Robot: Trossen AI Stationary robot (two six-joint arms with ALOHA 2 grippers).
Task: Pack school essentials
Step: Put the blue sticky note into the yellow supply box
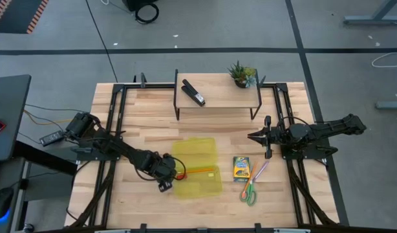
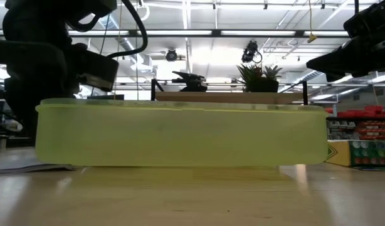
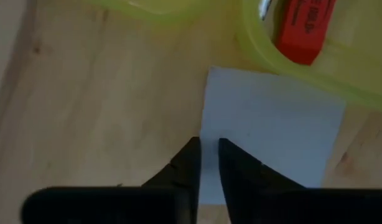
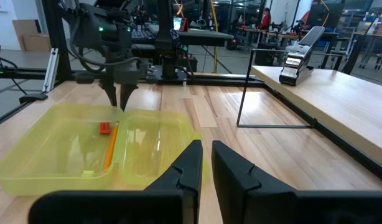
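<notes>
Three items packed so far: orange pencil [image 4: 110,147], red eraser [image 4: 104,128] and a small yellow item inside the open yellow case [image 1: 197,167]. Pale blue notepad [image 3: 269,134] flat on the tabletop [image 1: 147,123] just beside the case rim, under the left gripper [image 3: 208,163], fingers narrow and empty. Crayon box [image 1: 241,168], purple pen [image 1: 260,171] and green-handled scissors [image 1: 249,193] unpacked, right of the case. Right gripper [image 1: 253,136] waiting well apart, fingers near-closed, holding nothing. Nearly half done, judging by count.
</notes>
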